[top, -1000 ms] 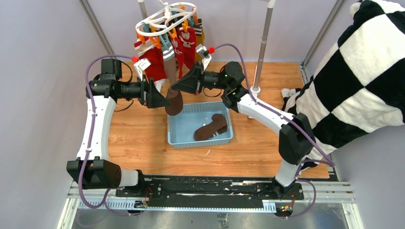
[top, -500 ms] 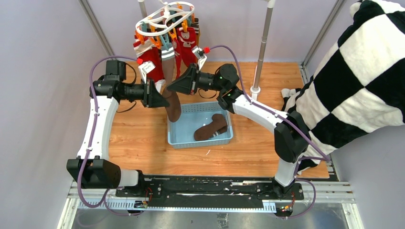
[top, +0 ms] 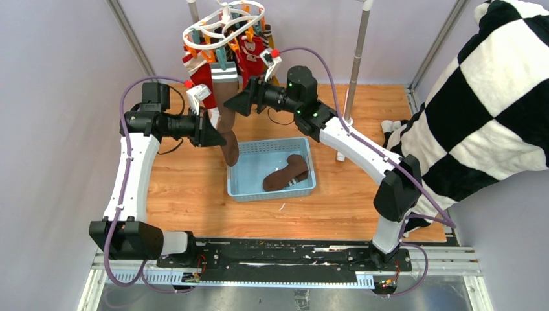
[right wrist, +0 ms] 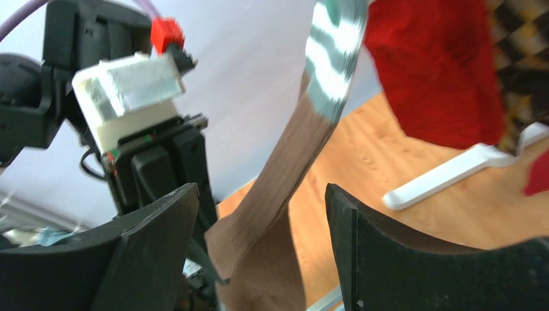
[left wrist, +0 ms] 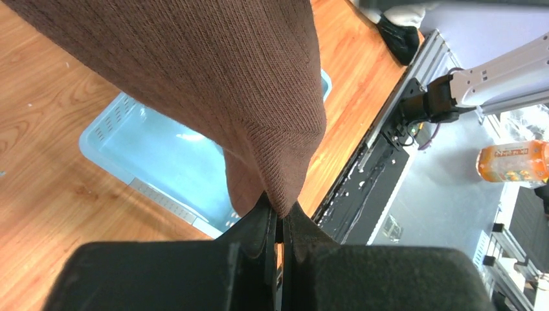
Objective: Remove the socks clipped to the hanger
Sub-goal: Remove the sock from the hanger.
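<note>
Down in the bin (top: 272,192), one loose sock (top: 285,172) lies dropped. Just above the left rim, the left gripper (left wrist: 278,220) is pinched tight on the heel of the hanging sock (top: 226,126). Higher up, the right gripper (right wrist: 259,194) gapes wide beside its striped cuff, holding nothing. At the back, the hanger (top: 223,26) has it pegged. The likely next move is to free that cuff from its peg (top: 221,61) while the heel is pulled.
</note>
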Tool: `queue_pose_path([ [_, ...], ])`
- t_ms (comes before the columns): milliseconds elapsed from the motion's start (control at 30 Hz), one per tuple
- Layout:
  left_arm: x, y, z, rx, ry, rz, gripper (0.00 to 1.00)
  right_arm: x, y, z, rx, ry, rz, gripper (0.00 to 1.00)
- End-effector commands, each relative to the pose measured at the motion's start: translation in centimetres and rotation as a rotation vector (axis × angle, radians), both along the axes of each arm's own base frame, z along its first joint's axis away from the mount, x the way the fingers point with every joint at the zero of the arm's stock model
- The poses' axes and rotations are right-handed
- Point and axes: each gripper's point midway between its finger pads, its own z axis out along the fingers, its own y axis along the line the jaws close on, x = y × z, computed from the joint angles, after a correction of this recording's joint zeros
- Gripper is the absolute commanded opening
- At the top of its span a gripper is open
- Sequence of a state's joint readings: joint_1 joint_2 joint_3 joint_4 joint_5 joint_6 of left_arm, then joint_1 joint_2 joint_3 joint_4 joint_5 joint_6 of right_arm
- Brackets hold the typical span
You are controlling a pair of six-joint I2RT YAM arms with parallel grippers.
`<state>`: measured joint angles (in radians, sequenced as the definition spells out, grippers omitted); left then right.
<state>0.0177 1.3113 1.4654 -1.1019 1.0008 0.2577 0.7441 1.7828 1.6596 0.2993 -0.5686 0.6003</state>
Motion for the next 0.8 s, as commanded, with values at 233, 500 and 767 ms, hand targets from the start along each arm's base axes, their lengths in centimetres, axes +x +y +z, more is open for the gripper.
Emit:
queue_pose_path([
  [233, -0.8, -0.6, 0.9, 0.038, -0.041, -0.006, 0.0, 5.8, -0.7, 6.1, -0.059, -0.17, -0.217, 0.8],
  [500, -1.1, -0.8, 1.6, 0.034, -0.056, -0.009, 0.0, 8.4, 0.4, 7.1, -0.01, -0.172, -0.228, 0.82],
  [767, -1.0, -0.9, 1.6, 0.034, -0.051, -0.01, 0.0, 10.0, 0.3, 8.7, 0.104, -0.16, -0.226, 0.79],
])
